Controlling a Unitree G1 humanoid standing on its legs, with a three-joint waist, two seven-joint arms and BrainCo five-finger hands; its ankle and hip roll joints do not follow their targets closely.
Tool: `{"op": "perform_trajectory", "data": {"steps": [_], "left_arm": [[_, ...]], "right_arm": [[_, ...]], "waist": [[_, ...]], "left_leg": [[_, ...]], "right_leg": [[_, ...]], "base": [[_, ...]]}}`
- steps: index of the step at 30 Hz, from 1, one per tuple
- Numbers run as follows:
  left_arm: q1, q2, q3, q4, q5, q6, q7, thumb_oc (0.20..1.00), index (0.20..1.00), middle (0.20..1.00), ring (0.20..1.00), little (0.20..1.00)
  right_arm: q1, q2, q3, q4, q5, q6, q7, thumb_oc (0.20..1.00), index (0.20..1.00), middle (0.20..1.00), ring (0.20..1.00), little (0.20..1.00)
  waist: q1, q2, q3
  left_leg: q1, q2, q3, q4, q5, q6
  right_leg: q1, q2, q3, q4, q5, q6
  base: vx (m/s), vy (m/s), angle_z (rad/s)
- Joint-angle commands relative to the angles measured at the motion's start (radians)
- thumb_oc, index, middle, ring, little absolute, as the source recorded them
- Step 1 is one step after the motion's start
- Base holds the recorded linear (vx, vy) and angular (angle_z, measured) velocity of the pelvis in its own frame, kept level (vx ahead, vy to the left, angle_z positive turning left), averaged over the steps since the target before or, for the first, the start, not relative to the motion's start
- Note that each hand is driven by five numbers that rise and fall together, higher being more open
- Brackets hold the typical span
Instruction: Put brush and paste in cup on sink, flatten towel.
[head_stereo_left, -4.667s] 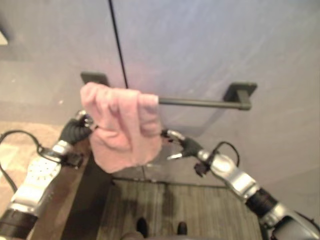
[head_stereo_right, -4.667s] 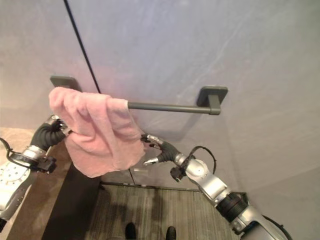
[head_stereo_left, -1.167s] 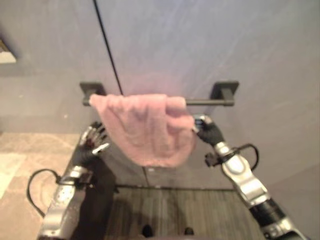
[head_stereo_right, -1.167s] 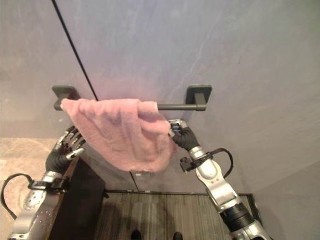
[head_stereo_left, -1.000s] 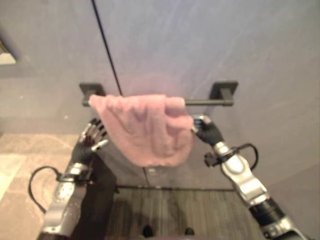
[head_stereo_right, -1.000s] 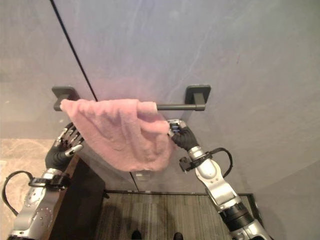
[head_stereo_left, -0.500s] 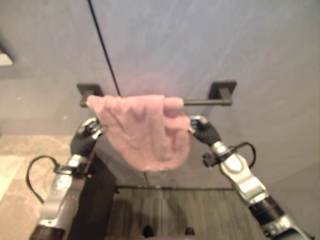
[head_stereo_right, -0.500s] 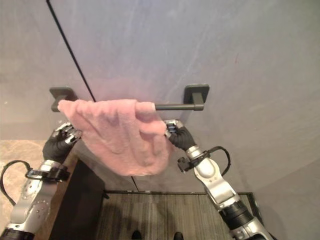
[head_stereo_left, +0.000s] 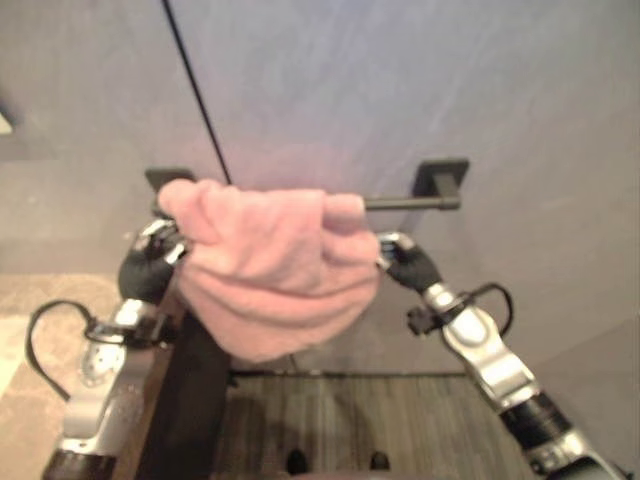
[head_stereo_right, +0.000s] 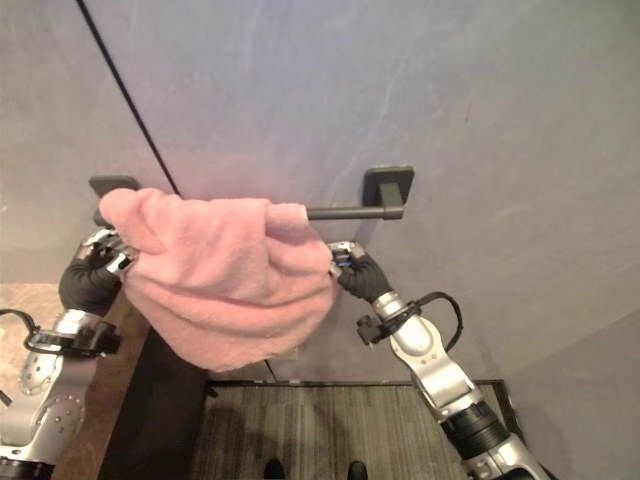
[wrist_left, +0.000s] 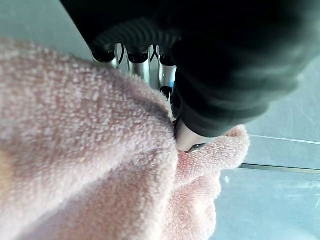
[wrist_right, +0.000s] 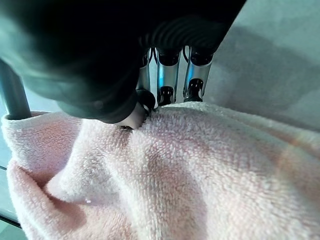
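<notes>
A pink towel (head_stereo_right: 225, 280) hangs bunched over a dark rail (head_stereo_right: 340, 211) fixed to the grey wall (head_stereo_right: 400, 90), covering the rail's nine o'clock half and sagging in a thick fold below it. The rail's bare stretch runs toward three o'clock to a square dark bracket (head_stereo_right: 388, 186); the other bracket (head_stereo_right: 112, 185) peeks out at the towel's nine o'clock end.

The left hand (head_stereo_right: 92, 272) is at the towel's nine o'clock edge, just under the rail. In the left wrist view its fingers (wrist_left: 141, 62) and thumb are curled into the cloth, pinching a fold of it.

The right hand (head_stereo_right: 352, 270) is at the towel's three o'clock edge, below the bare rail. In the right wrist view its fingers (wrist_right: 167, 75) press down into the cloth with the thumb closed against them, so it too grips the towel.

Below the towel lies a striped dark floor mat (head_stereo_right: 330, 430).
</notes>
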Motion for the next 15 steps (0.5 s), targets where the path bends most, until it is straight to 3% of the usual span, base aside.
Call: {"op": "perform_trajectory", "data": {"steps": [1, 2, 4, 5, 7, 10, 13, 15], "left_arm": [[-0.012, 0.096, 0.034, 0.014, -0.013, -0.046, -0.022, 0.401, 0.401, 0.401, 0.401, 0.401], [-0.001, 0.107, 0.031, 0.02, -0.012, -0.039, -0.032, 0.511, 0.511, 0.511, 0.511, 0.511], [0.014, 0.129, 0.035, 0.026, -0.005, -0.036, -0.045, 0.856, 0.856, 0.856, 0.856, 0.856], [0.018, 0.14, 0.036, 0.036, -0.002, -0.036, -0.048, 0.931, 0.931, 0.931, 0.931, 0.931], [0.015, 0.137, 0.035, 0.043, -0.008, -0.036, -0.045, 0.918, 0.918, 0.918, 0.918, 0.918], [0.003, 0.12, 0.027, 0.056, -0.032, -0.033, -0.043, 0.824, 0.824, 0.824, 0.824, 0.824], [-0.02, 0.101, 0.012, 0.067, -0.055, -0.031, -0.047, 0.677, 0.677, 0.677, 0.677, 0.677], [-0.034, 0.093, 0.005, 0.071, -0.064, -0.029, -0.047, 0.649, 0.649, 0.649, 0.649, 0.649]], "right_arm": [[-0.039, -0.004, -0.023, -0.037, 0.036, -0.042, -0.002, 0.2, 0.2, 0.2, 0.2, 0.2], [-0.04, -0.003, -0.024, -0.035, 0.035, -0.042, -0.002, 0.2, 0.2, 0.2, 0.2, 0.2], [-0.042, -0.002, -0.024, -0.031, 0.031, -0.043, 0.0, 0.2, 0.2, 0.2, 0.2, 0.2], [-0.044, -0.003, -0.021, -0.027, 0.03, -0.044, 0.002, 0.2, 0.2, 0.2, 0.2, 0.2], [-0.045, -0.001, -0.019, -0.027, 0.03, -0.045, 0.001, 0.2, 0.2, 0.2, 0.2, 0.2], [-0.044, -0.001, -0.016, -0.028, 0.03, -0.045, -0.001, 0.2, 0.2, 0.2, 0.2, 0.2], [-0.043, 0.001, -0.013, -0.027, 0.032, -0.044, 0.0, 0.2, 0.2, 0.2, 0.2, 0.2], [-0.044, 0.002, -0.013, -0.023, 0.032, -0.044, -0.001, 0.2, 0.2, 0.2, 0.2, 0.2]], "waist": [[0.019, -0.029, -0.026], [0.02, -0.026, -0.027], [0.021, -0.024, -0.028], [0.022, -0.023, -0.029], [0.022, -0.022, -0.029], [0.02, -0.022, -0.03], [0.017, -0.021, -0.031], [0.016, -0.021, -0.031]], "left_leg": [[0.062, 0.001, 0.006, 0.013, -0.115, 0.031], [0.062, 0.0, 0.007, 0.013, -0.116, 0.031], [0.063, -0.001, 0.007, 0.013, -0.116, 0.031], [0.064, -0.001, 0.008, 0.013, -0.115, 0.031], [0.064, -0.002, 0.007, 0.013, -0.115, 0.031], [0.064, -0.002, 0.005, 0.013, -0.114, 0.03], [0.064, -0.001, 0.005, 0.013, -0.115, 0.03], [0.064, -0.001, 0.005, 0.013, -0.114, 0.03]], "right_leg": [[-0.02, -0.097, -0.059, 0.005, 0.036, 0.065], [-0.019, -0.097, -0.058, 0.005, 0.036, 0.066], [-0.018, -0.097, -0.059, 0.005, 0.036, 0.067], [-0.018, -0.098, -0.059, 0.005, 0.036, 0.067], [-0.017, -0.098, -0.059, 0.005, 0.036, 0.067], [-0.016, -0.099, -0.06, 0.005, 0.036, 0.066], [-0.016, -0.098, -0.061, 0.005, 0.036, 0.066], [-0.017, -0.097, -0.062, 0.005, 0.036, 0.066]], "base": [[0.0, 0.0, 0.0], [0.0, 0.0, 0.0], [0.0, 0.0, 0.0], [0.0, 0.0, 0.0], [0.0, 0.0, 0.0], [0.0, 0.0, 0.0], [0.0, 0.0, 0.0], [0.0, 0.0, 0.0]]}}
